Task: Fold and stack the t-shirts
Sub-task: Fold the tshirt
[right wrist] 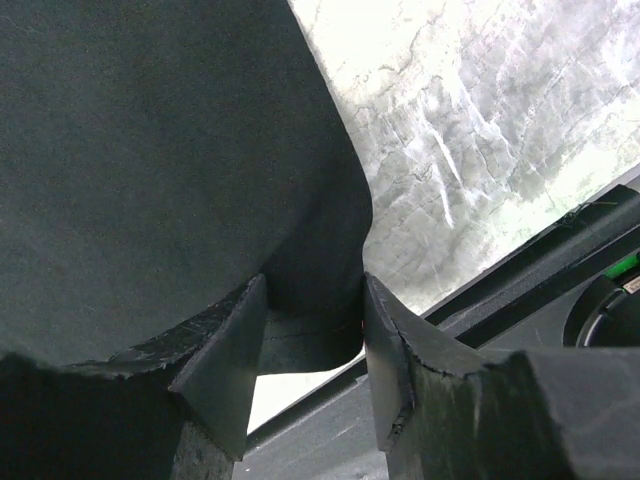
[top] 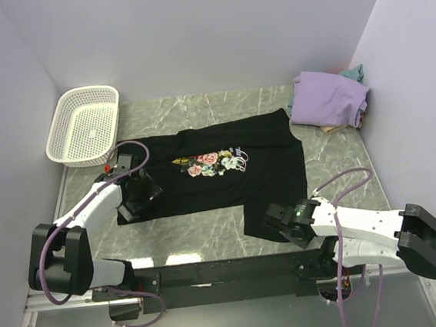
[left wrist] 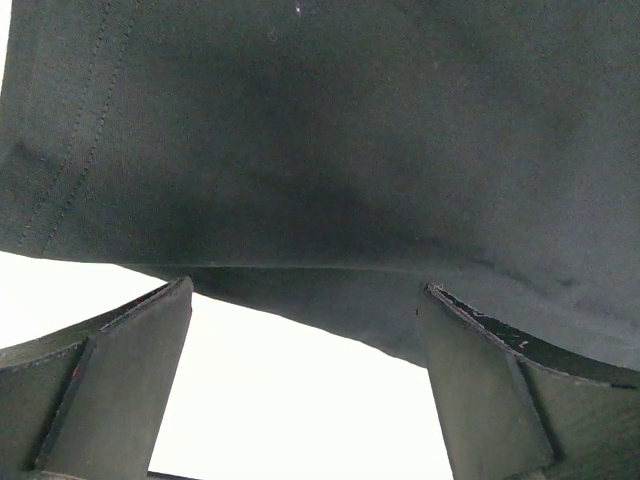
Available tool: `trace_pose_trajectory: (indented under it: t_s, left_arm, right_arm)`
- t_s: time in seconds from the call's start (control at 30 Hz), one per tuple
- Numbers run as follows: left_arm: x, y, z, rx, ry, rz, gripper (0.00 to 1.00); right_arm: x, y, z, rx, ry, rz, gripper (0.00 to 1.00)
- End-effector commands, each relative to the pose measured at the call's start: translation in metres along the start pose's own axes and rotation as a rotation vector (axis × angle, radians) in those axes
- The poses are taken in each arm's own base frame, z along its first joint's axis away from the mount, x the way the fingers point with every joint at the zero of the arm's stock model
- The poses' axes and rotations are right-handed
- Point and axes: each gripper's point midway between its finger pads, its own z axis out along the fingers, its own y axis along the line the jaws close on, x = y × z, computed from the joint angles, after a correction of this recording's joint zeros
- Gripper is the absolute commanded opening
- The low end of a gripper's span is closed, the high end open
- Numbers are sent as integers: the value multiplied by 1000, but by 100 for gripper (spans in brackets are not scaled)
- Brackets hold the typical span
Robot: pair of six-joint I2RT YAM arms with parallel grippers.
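The black t-shirt with the pink-rose print lies spread flat on the marble table. My left gripper sits low at its near-left hem, open wide. In the left wrist view the hem of the black t-shirt runs just beyond that gripper, with no cloth between the fingers. My right gripper is at the shirt's near-right corner. In the right wrist view its jaws stand half closed, and the corner of the black t-shirt lies between this gripper's tips with a gap still showing. A lavender t-shirt lies heaped at the back right, with a teal t-shirt behind it.
A white perforated basket stands at the back left against the wall. Something flat and tan pokes out under the lavender heap. The black mounting rail runs along the table's near edge, just in front of the right gripper.
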Motion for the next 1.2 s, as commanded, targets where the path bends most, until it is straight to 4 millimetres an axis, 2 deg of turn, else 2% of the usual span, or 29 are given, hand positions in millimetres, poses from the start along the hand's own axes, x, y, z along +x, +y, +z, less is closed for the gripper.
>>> trace_pose_trajectory:
  t_s: [0.0, 0.03, 0.1, 0.13, 0.17, 0.3, 0.33, 0.4, 0.43, 0.53, 0.6, 0.77, 0.8, 0.87, 0.93, 0.97, 1.03, 1.17]
  left_arm:
    - [-5, -10, -4, 48, -17, 12, 99]
    - [-4, -10, -4, 48, -15, 12, 99]
    - [-2, -8, -2, 41, -8, 12, 99]
    - [-2, -8, -2, 40, -10, 12, 99]
    - [-2, -8, -2, 43, -10, 12, 99]
    - [-5, -15, -10, 83, -25, 13, 100]
    - [-7, -16, -13, 91, -32, 12, 99]
    - [-10, -16, -21, 96, -49, 2, 99]
    - [-13, -17, -25, 98, -58, -4, 99]
    - [-12, -14, -34, 92, -58, -25, 99]
    - [-12, -12, -39, 94, -65, -41, 100]
    - [7, -1, -37, 102, -28, -88, 99]
    - [16, 5, -31, 92, -6, -112, 99]
    - [22, 0, -29, 142, 3, -140, 99]
    - [34, 6, -20, 145, 23, -187, 96]
    - [30, 2, -20, 179, 0, -206, 95]
    - [36, 3, -17, 194, 8, -244, 92]
    - [24, 6, -21, 194, -66, -295, 92]
  right_arm:
    - [-4, -2, 2, -5, -28, 21, 50]
    - [-4, -2, 2, -3, -27, 19, 50]
    - [-5, -1, 2, -8, -31, 14, 32]
    - [-5, 0, 2, -13, -34, 15, 19]
    - [-6, 2, 2, -22, -35, 10, 0]
    - [-18, 25, -15, -96, -85, -58, 0]
    - [-24, 38, -27, -127, -99, -53, 0]
    - [-39, 44, -37, -131, -167, -102, 0]
    - [-46, 56, -51, -158, -181, -95, 0]
    - [-64, 68, -70, -171, -246, -134, 0]
    - [-71, 71, -76, -171, -275, -164, 0]
    - [-81, 80, -85, -205, -319, -198, 0]
    - [-83, 82, -87, -216, -331, -202, 0]
    - [-90, 84, -92, -232, -351, -212, 0]
    - [-96, 89, -97, -257, -369, -212, 0]
    - [-101, 89, -99, -265, -374, -225, 0]
    - [-104, 95, -101, -299, -385, -221, 0]
    - [-115, 96, -102, -340, -395, -225, 0]
